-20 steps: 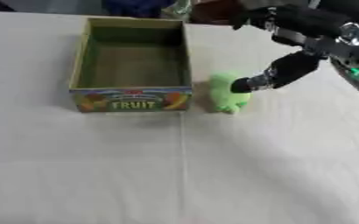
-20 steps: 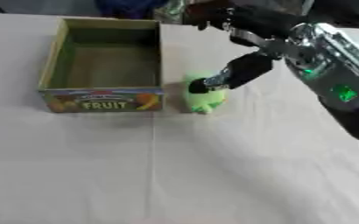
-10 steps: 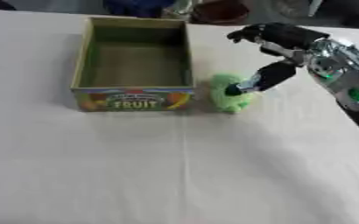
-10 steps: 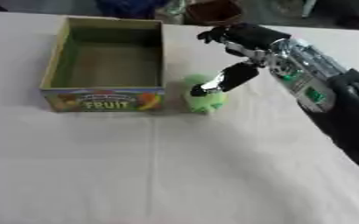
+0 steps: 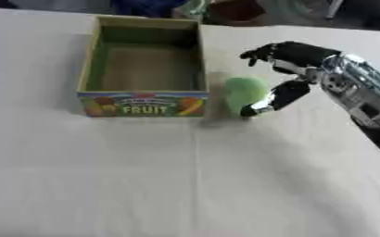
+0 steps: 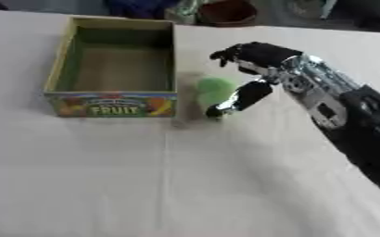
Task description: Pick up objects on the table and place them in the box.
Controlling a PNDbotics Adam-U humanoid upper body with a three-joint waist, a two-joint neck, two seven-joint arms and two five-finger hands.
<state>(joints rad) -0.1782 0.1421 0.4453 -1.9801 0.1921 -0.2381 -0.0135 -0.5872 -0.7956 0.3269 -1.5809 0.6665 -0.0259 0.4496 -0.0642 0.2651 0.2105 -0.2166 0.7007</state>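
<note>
My right hand [image 5: 287, 69] reaches around a green object [image 5: 243, 90] beside the empty fruit box [image 5: 142, 102].

The green object sits on the white table [image 5: 185, 176], just right of the box's front corner. My thumb touches its near side while the curled fingers arch over its far side; I judge the grasp not closed. To do this well, I should close both sides evenly, then lift clear of the box wall before moving left.
</note>
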